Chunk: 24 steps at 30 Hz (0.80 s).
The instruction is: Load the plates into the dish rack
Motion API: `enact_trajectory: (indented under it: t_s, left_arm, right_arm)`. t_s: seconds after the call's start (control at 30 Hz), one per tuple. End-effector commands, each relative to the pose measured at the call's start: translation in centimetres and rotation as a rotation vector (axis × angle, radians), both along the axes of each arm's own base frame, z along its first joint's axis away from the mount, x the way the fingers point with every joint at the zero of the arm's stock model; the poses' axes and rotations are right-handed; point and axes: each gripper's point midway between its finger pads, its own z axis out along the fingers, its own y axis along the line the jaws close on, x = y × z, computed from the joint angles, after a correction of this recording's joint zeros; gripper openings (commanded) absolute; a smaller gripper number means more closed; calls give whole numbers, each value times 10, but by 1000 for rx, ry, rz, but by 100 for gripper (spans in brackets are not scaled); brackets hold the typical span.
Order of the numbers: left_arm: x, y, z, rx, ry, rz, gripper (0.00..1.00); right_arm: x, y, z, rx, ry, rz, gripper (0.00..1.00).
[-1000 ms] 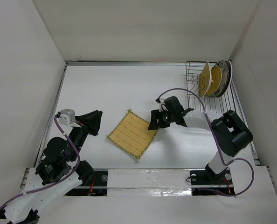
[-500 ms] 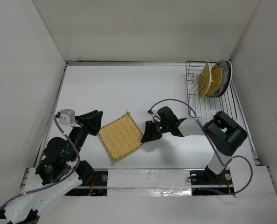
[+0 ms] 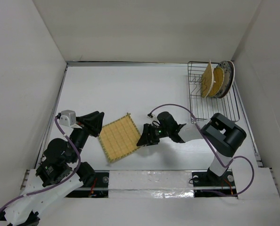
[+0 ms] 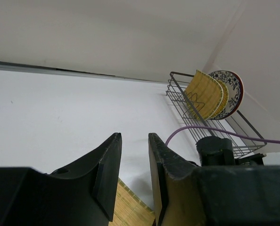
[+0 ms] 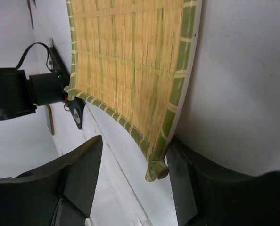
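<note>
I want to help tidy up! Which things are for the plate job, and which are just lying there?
For the job: square woven mat, dish rack, plates in it, right end effector.
Just there: purple cable, left end effector.

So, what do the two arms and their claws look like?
Both arms pair black joints with white links: the left arm, the right arm. A purple cable loops along each. The left claw and right claw have black, wedge-shaped fingers; a grey camera box tops the left wrist.
</note>
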Motion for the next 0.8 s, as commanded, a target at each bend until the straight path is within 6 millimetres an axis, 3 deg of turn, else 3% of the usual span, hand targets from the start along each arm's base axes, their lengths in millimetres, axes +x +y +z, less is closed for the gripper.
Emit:
enact_trajectory:
  t_s: [0.0, 0.1, 0.23, 0.33, 0.43, 0.5, 0.6, 0.63, 0.77]
  left_arm:
    - [0, 1, 12, -28, -34, 2, 27]
    - [0, 1, 12, -26, -34, 0, 27]
    - [-1, 1, 13, -30, -37, -2, 27]
    - [-1, 2, 13, -32, -39, 3, 28]
    - [-1, 2, 13, -32, -40, 1, 28]
    - [-1, 2, 13, -33, -40, 3, 28]
    - [-1, 4, 12, -32, -38, 9, 28]
    - [-1, 4, 13, -35, -38, 11, 28]
    - [-1, 5, 13, -36, -38, 14, 28]
  right_arm:
    - [-1, -18, -45, -144, 56, -103, 62]
    - [0, -15, -50, -138, 89, -124, 54]
    - [-10, -15, -60, -145, 139, -112, 37]
    - [-16, -19, -65, -157, 161, -109, 31]
    - [-11, -16, -65, -152, 160, -128, 31]
    - [-9, -14, -66, -147, 166, -141, 25]
    - [-5, -10, -67, -134, 176, -161, 11]
    - [-3, -9, -66, -124, 173, -170, 1]
    - [7, -7, -53, -95, 122, -208, 0]
